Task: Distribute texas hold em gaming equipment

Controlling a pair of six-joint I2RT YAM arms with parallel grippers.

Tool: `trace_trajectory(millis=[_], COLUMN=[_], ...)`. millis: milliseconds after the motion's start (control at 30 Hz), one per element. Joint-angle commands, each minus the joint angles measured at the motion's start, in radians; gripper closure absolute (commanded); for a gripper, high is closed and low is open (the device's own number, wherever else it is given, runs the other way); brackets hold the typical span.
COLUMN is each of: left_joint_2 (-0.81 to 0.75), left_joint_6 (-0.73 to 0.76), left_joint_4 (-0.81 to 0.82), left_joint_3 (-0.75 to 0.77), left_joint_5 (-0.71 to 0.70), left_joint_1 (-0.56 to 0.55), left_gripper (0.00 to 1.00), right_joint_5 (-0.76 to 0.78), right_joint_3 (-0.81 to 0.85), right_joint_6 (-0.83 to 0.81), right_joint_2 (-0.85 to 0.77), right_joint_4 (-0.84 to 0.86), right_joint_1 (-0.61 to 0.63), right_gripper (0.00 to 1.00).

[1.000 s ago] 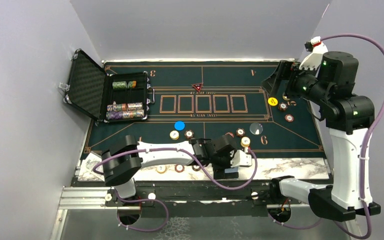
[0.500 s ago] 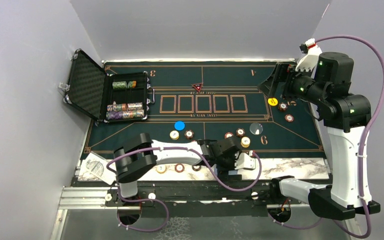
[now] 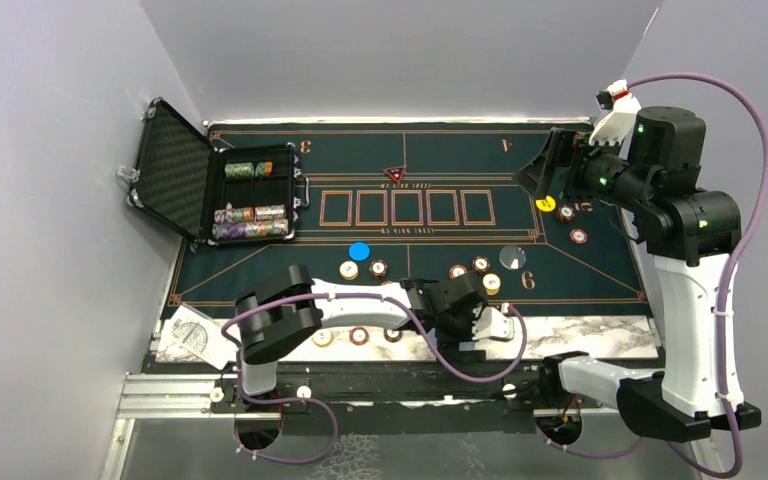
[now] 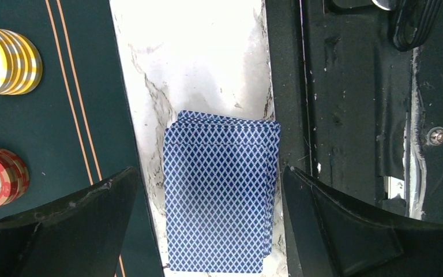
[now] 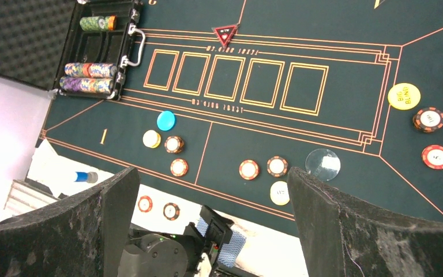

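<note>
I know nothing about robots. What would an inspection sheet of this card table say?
Surface: green felt mat; marble strip along its near edge.
Job's things: card deck on the marble; chip stacks, blue disc, clear disc, yellow disc, red triangle on the mat.
Clutter: open black case holding more chips; white sheet at near left corner.
Claws: left claw open, fingers flanking the deck; right claw open, empty, raised far right.
Cables: purple cables in loose loops.
Surroundings: plain grey walls.
</note>
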Motion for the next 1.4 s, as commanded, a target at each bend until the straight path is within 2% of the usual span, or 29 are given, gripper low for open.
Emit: trace_trajectory(millis=[0,467,800,1067,1200,1367], left_joint_2=[-0.010,0.029,0.069,0.071,0.051,0.038], left_joint_6=[0.003,0.049,0.067,0.101,0.111,0.127], left_joint_4=[-0.009,-0.036,0.000,0.009,0.021,0.028], left_joint_3=[0.031,0.019,-0.012,-0.038,-0.047,-0.052], left_joint_5=[0.060,0.051,-0.030,-0.099,-0.120,-0.145], left_joint_1=[-0.002,-0.002,-0.003,-0.002,-0.002,-0.002], left_gripper=[0.01,0.01,0.05,0.19,0.35,0.48], right_joint_5=[-0.028,-0.031,-0.035,-0.028,-0.027,-0.023], right_joint_3=[-0.011,-0.014,-0.022,-0.015,-0.022,-0.023], right_joint_6=[-0.007,-0.005,-0.004,-0.004,-0.003,-0.001], right_joint_2=[-0.017,-0.021,-0.026,-0.026,-0.027,-0.029], right_joint_4=[-0.006,-0.008,-0.008,-0.010,-0.009,-0.006], right_joint_1=[0.001,0.001,0.001,0.001,0.001,0.001], right_gripper=[0.00,0.00,0.00,0.00,0.00,0.00])
